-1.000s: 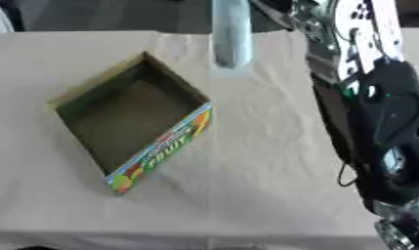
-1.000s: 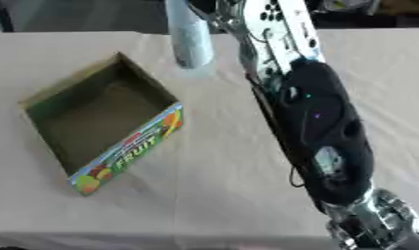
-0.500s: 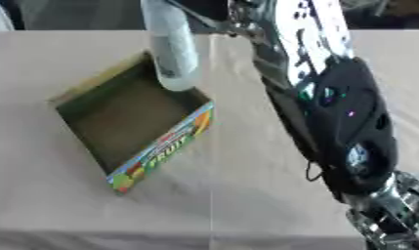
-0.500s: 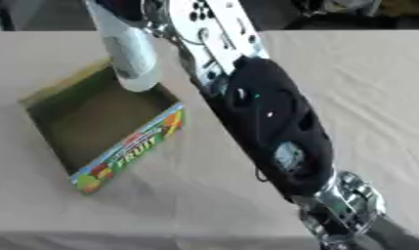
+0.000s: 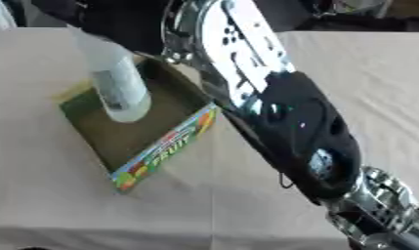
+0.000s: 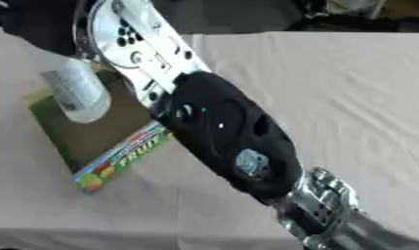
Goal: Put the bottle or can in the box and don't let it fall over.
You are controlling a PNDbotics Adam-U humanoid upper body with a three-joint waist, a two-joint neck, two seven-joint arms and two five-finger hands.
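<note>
The clear plastic bottle with a pale label [image 5: 116, 85] hangs near-upright, base over the floor of the open green cardboard box [image 5: 136, 134], apparently clamped at its top by the right robot hand [image 5: 93, 17], largely hidden.

A beige cloth-covered table [image 5: 366, 68] fills the view, dark room beyond its far edge.

Probably a lab or test room: a surface [image 5: 358, 73] draped in plain beige cloth, dark blurred clutter [image 6: 349, 12] along its far edge, and nothing homely to be seen.
</note>
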